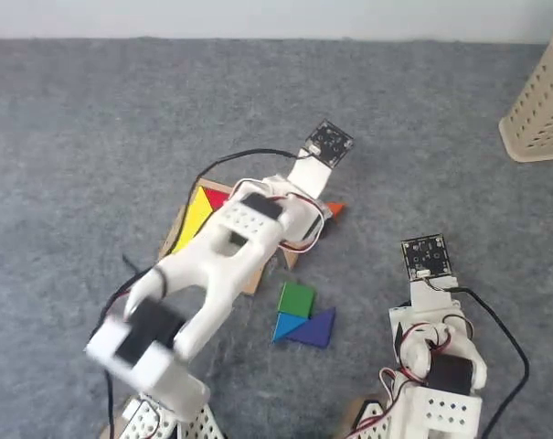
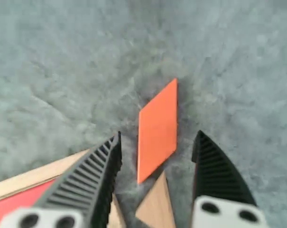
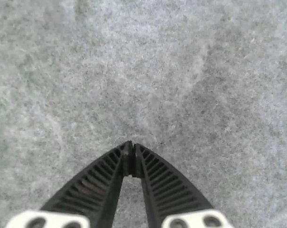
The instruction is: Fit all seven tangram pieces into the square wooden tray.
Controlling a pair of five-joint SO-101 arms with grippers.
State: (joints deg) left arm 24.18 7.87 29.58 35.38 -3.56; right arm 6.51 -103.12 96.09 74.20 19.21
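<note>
Between the open left jaws lies the orange parallelogram [image 2: 157,130], right jaws closed.

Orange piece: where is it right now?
Left wrist view: orange piece lies on carpet just off the wooden tray corner, between the open left end effector's jaws.

The left arm [image 1: 230,247] stretches across the wooden tray [image 1: 178,229], which holds a yellow piece [image 1: 196,212]. At the tray's 5 o'clock, a green square [image 1: 297,297], blue triangle [image 1: 286,326] and purple triangle [image 1: 317,327] lie touching on the carpet [image 1: 93,137].

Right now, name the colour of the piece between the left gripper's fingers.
Orange piece, best in left wrist view.
</note>
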